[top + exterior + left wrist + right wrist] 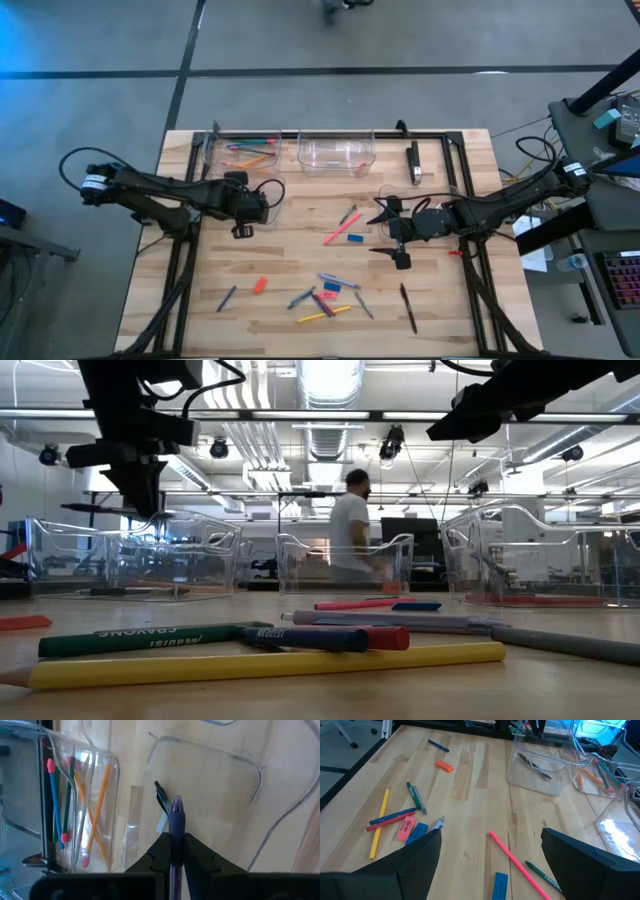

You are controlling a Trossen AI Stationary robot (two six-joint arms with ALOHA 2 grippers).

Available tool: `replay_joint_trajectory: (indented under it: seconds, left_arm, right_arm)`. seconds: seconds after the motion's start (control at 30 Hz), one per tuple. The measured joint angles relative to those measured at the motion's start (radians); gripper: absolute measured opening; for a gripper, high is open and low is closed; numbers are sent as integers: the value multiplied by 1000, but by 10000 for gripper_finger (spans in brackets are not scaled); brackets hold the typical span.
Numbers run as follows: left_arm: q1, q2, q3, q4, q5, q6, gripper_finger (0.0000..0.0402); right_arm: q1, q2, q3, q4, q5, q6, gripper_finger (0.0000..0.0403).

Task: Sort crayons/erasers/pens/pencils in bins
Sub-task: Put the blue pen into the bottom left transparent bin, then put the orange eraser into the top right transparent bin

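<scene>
While several pencils (pixel 75 805) already lie in one clear bin (pixel 240 153), most of the sorting is left: crayons (pixel 318 302), erasers (pixel 260 285) and pens (pixel 408 308) are scattered on the table (pixel 290 250). The left gripper (pixel 172 847) pinches a purple pen (pixel 176 827) above a bin (pixel 210 795) that already holds a pen. The right gripper (pixel 490 852) hangs spread, a pink pencil (pixel 512 856) below its jaws. The left wrist view shows the grip; the high view shows the whole spread.

Left tool (pixel 243 212) closed on a stick, right tool (pixel 392 232) spread wide, both arms reaching inward
</scene>
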Motion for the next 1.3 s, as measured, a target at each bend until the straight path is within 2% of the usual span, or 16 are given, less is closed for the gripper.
replay_joint_trajectory:
  seconds: [0.57, 0.67, 0.83, 0.93, 1.03, 1.1, 1.3]
  left_arm:
    - [2, 0, -7, 9, 20, -26, 26]
    - [2, 0, -7, 9, 44, -48, 60]
    - [2, 0, -1, 4, 42, -54, 157]
    - [3, 0, 42, -18, 29, -65, 208]
    - [-8, -13, 119, -21, 27, -128, 234]
    - [-44, -43, 160, 41, 25, -157, 238]
    - [-238, -116, 140, 529, 1, -57, 239]
  right_arm:
    - [0, 0, 0, 0, 0, 0, 329]
    - [0, 0, 0, 0, 0, 0, 329]
    - [0, 0, 0, 0, 0, 0, 329]
    - [0, 0, 0, 0, 0, 0, 329]
    - [0, 0, 0, 0, 0, 0, 329]
    - [0, 0, 0, 0, 0, 0, 329]
    - [0, 0, 0, 1, 0, 0, 329]
